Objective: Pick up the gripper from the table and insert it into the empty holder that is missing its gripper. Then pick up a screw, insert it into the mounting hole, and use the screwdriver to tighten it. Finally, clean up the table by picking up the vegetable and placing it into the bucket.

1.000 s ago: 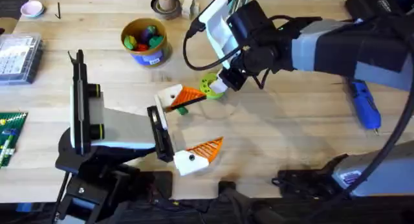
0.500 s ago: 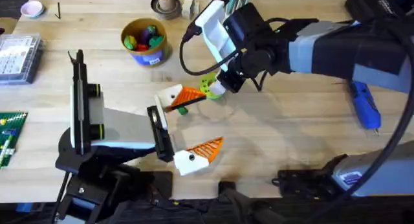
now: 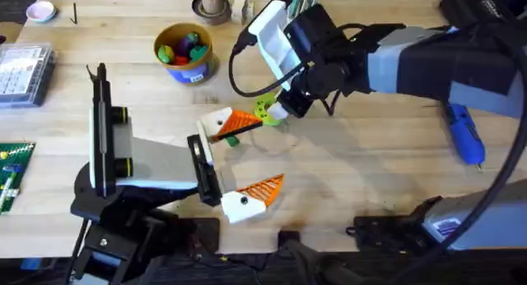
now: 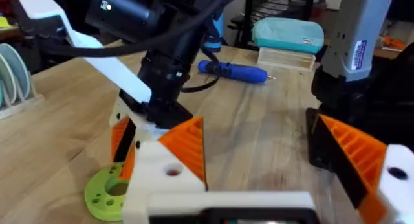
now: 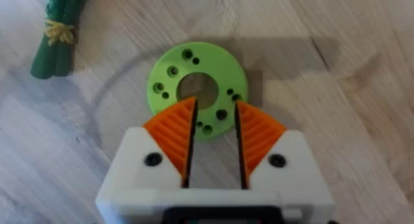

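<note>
Right gripper point(image 5: 213, 130) (jaws slightly parted, grasping nothing) poised over the lime-green disc point(image 5: 197, 88) beside the vegetable point(image 5: 58, 33); left gripper point(image 3: 239, 165) released.

Vegetable point(image 5: 57, 31) beside disc point(image 5: 197, 88) — bucket point(image 3: 185, 52) behind, screwdriver point(image 3: 464, 134) far right.

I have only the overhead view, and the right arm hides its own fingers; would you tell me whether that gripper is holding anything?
Observer: No. In the right wrist view, the right gripper is slightly open, with nothing between its orange pads.
Operator: What is it aimed at?
Observer: The lime-green disc; the fingertips overlap its rim, just short of the centre hole.
Operator: And the vegetable?
Observer: The vegetable lies apart from the disc, with a yellow tie round its stalks.
</note>
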Controlling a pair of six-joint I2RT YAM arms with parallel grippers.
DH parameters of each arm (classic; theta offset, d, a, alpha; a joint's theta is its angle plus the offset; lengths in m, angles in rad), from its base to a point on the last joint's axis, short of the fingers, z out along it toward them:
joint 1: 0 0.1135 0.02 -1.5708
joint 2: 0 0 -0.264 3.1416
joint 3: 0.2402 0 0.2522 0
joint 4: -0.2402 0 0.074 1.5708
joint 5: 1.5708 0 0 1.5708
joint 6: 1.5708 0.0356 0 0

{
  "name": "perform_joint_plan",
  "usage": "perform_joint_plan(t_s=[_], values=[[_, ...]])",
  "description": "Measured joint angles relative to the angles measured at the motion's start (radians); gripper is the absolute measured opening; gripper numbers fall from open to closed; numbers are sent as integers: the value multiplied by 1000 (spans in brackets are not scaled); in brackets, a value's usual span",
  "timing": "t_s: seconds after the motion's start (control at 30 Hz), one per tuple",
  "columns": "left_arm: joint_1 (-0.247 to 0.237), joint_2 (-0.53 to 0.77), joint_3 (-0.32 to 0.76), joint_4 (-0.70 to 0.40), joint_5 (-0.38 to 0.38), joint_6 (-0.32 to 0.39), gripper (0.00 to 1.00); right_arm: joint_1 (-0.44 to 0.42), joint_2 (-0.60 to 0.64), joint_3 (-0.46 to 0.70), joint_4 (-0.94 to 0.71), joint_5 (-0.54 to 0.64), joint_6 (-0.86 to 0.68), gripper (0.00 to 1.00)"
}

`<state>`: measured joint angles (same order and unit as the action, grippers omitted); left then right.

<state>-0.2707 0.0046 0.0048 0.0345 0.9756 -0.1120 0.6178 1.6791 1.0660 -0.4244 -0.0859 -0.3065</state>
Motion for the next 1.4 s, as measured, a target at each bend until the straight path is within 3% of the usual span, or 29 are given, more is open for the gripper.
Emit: perform_joint_plan(t_s=[0.97,1.13,1.4], values=[[0,0,0,0,0,0,993,0,13,1,-12,11,0,381],[0,0,0,0,0,0,993,0,14,1,-9,11,0,290],[0,0,0,0,0,0,993,0,14,1,-4,11,0,34]])
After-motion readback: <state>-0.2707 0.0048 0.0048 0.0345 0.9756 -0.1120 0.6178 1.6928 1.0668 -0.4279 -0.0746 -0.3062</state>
